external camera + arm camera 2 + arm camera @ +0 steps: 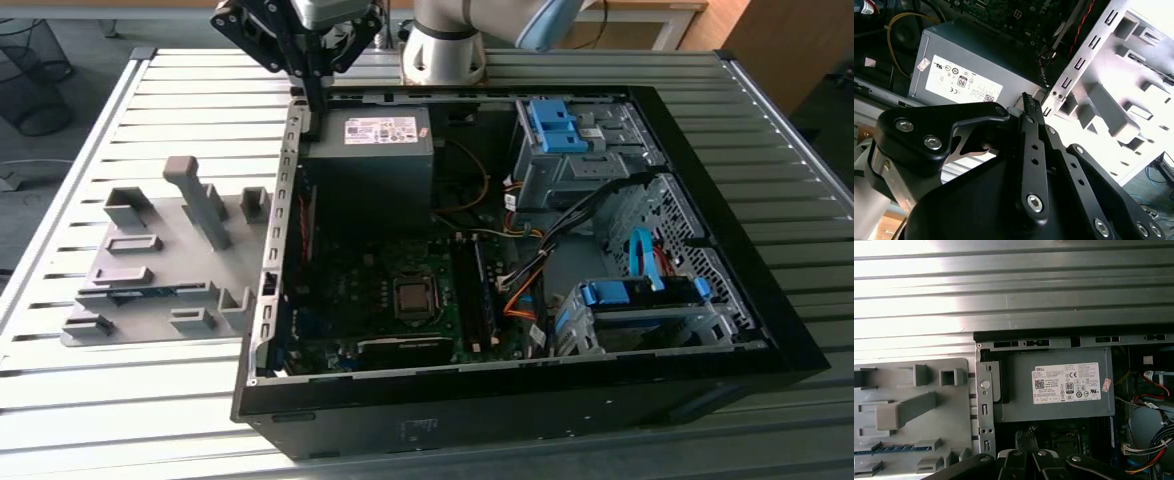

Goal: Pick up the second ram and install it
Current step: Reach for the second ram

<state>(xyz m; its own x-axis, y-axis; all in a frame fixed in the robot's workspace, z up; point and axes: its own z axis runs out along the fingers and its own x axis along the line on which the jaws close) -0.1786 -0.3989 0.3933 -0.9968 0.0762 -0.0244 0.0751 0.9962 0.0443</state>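
Slatted table (120,400) bears a grey holder (147,215) with the second ram (889,449) slotted in; jaws closed, empty.

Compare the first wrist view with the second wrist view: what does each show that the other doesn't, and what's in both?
First wrist view: the second ram, resting in the grey holder. Second wrist view: floor with loose cables beyond the holder. Both: the power supply, the holder, the case's perforated side wall and the black tool.

An open computer case (534,415) and grey holder tray (167,225) share a slatted table (120,410).
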